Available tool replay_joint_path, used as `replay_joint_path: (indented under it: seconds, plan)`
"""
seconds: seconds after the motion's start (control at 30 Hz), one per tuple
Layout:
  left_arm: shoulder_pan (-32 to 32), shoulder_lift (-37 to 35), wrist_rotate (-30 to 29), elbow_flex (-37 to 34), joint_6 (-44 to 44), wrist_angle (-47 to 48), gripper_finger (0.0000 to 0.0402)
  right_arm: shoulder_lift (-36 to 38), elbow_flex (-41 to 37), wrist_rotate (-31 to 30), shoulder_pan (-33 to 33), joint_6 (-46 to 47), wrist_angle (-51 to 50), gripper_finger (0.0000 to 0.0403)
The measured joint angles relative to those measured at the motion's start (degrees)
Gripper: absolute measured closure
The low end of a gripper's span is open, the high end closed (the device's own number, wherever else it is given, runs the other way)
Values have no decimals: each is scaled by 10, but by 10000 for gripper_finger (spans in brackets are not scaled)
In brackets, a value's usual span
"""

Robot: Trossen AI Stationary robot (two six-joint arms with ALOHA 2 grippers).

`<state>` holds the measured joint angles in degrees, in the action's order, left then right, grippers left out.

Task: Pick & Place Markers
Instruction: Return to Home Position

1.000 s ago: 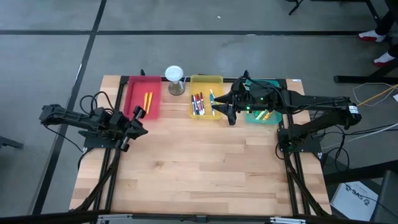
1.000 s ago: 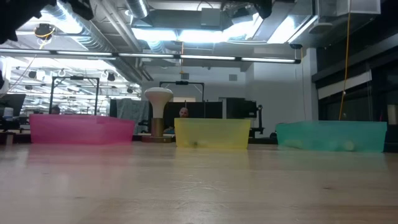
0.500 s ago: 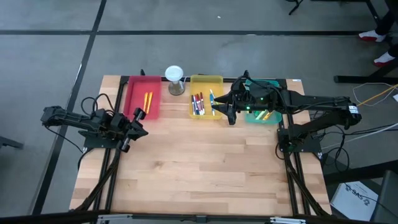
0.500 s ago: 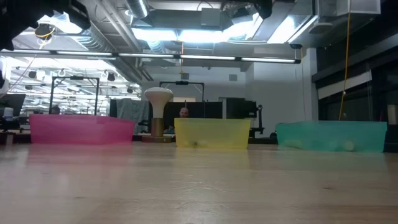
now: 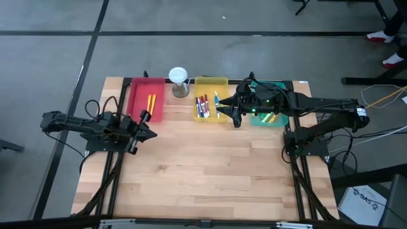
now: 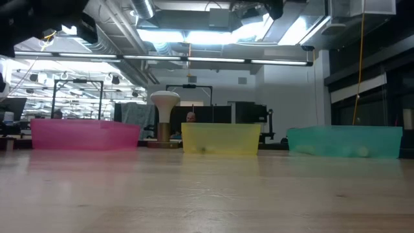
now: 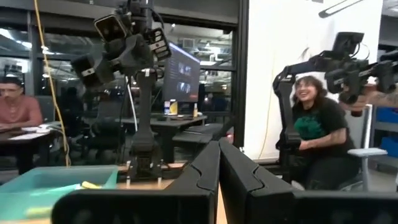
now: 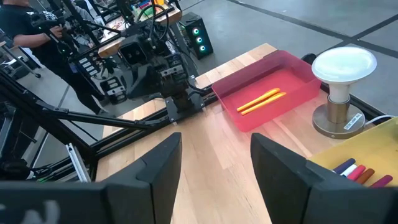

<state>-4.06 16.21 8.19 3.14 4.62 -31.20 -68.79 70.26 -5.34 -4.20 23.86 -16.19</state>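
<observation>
Two orange-yellow markers lie in the red tray. Several red, blue and white markers lie in the yellow tray. Yellow markers show in the teal tray, partly hidden under my right arm. My right gripper hangs open over the yellow tray's near right corner; the right wrist view shows nothing between its fingers. My left gripper is shut and empty, above the table's left part just in front of the red tray, fingers together.
A white-topped hourglass-like object stands between the red and yellow trays at the far edge. The three trays line the far side. Bare wooden tabletop stretches across the middle and near side. People sit in the room beyond the table.
My left gripper has sunk a little and tipped its fingers down toward level, staying shut.
</observation>
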Motion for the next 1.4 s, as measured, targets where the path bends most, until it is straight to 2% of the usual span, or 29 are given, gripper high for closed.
replay_joint_path:
  seconds: [0.5, 0.9, 1.23, 1.4]
  plan:
    - [42, 0, 1, 0, 6, 88, 399, 0, 0, 0, 0, 14, 0, 214]
    - [42, 0, 4, 0, 7, 196, 400, 0, 0, 11, 0, 14, 0, 214]
    - [42, 0, 6, 0, -19, 226, 399, 0, 0, 26, 0, 28, 0, 214]
    - [42, -3, 4, -27, -1, 201, 399, 0, 0, 26, 0, 28, 0, 214]
